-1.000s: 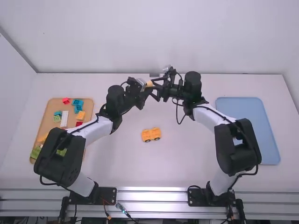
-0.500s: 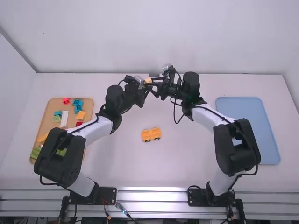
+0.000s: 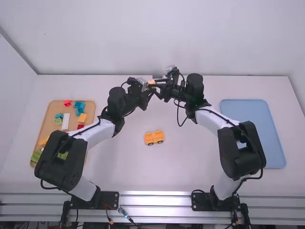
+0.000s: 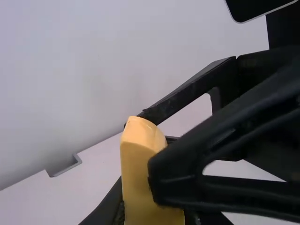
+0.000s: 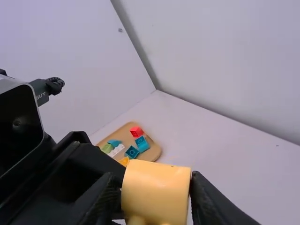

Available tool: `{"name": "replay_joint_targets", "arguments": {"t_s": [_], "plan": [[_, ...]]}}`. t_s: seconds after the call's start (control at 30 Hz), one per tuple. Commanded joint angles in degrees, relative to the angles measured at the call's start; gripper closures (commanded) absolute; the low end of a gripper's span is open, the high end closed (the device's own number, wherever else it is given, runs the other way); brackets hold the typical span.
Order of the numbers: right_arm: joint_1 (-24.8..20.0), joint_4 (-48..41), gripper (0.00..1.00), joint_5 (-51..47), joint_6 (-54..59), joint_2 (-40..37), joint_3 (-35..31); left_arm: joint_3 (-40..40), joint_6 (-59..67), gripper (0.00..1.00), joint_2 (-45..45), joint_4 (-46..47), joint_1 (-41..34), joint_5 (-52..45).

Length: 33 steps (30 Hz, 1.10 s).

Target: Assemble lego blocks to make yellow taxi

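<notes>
In the high view, the yellow block [image 3: 151, 82] is held up above the far middle of the table, my left gripper [image 3: 146, 88] on one side and my right gripper [image 3: 157, 84] on the other. My left gripper [image 4: 152, 216] is shut on the lower part of the yellow block [image 4: 140, 178], which stands upright in the left wrist view. From the side, the right gripper's fingers are closing on its upper part. In the right wrist view, my right gripper [image 5: 154, 199] is closing on the yellow block [image 5: 156, 190]. A yellow car body [image 3: 154, 138] with dark wheels rests mid-table.
A tan tray [image 3: 51, 111] with red, blue, green, white and yellow blocks lies at the left, partly under the left arm. At the right is a blue tray [image 3: 252, 109], partly behind the right arm. A wall [image 3: 167, 38] rises behind the table.
The right gripper has shifted a little left onto the raised block, and its fingers are closing around it. The left gripper has stayed nearly in place. The car body has not moved.
</notes>
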State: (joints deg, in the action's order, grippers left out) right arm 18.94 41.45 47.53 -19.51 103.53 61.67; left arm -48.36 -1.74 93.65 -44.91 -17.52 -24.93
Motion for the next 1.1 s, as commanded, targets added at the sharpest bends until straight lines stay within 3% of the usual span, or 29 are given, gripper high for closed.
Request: {"name": "replay_joint_targets", "arguments": {"t_s": [0.0,0.13,0.33,0.37,0.4,0.43,0.47,0.63,0.77,0.83,0.87,0.97,1.07], "plan": [[0.7,0.1,0.61,2.1,-0.2,0.1,1.3,0.1,0.0,0.98,0.2,-0.4,-0.5,-1.2],[0.7,0.1,0.66,2.1,-0.2,0.1,1.3,0.1,0.0,0.94,0.2,-0.4,-0.5,-1.2],[1.3,0.0,0.80,2.1,-0.2,0.1,1.3,0.1,0.0,0.73,0.2,-0.4,-0.5,-1.2],[1.4,-0.1,0.80,2.1,-0.2,0.1,1.3,0.1,0.0,0.57,0.2,-0.4,-0.5,-1.2],[1.4,-0.1,0.80,2.1,-0.2,0.1,1.3,0.1,0.0,0.54,0.2,-0.4,-0.5,-1.2],[1.4,-0.1,0.80,2.1,0.0,0.1,1.3,0.1,0.0,0.37,0.2,-0.3,-0.5,-1.2],[1.3,-0.1,0.80,1.7,0.0,0.1,1.3,0.1,0.0,0.01,0.2,0.1,-0.5,-1.2],[-1.0,-0.7,0.80,-4.8,0.5,-0.1,1.3,0.1,1.6,0.01,0.2,6.2,-0.5,-1.2],[-4.7,-14.3,0.87,-12.2,5.3,-2.4,3.5,0.1,9.7,0.01,0.2,14.9,0.0,-1.0],[-6.1,-31.8,0.89,-18.0,12.6,-3.9,8.1,0.1,13.6,0.01,0.2,18.7,1.5,-0.5],[-6.2,-34.4,0.89,-18.9,13.6,-4.0,8.9,0.1,14.0,0.01,0.2,19.3,1.7,-0.1],[-5.6,-57.9,0.97,-27.5,19.1,-4.2,16.5,0.1,13.4,0.01,0.2,23.0,4.6,8.4],[-3.7,-72.3,1.00,-35.5,19.5,-4.2,19.4,0.1,12.5,0.01,0.2,23.8,7.4,12.6]]}}
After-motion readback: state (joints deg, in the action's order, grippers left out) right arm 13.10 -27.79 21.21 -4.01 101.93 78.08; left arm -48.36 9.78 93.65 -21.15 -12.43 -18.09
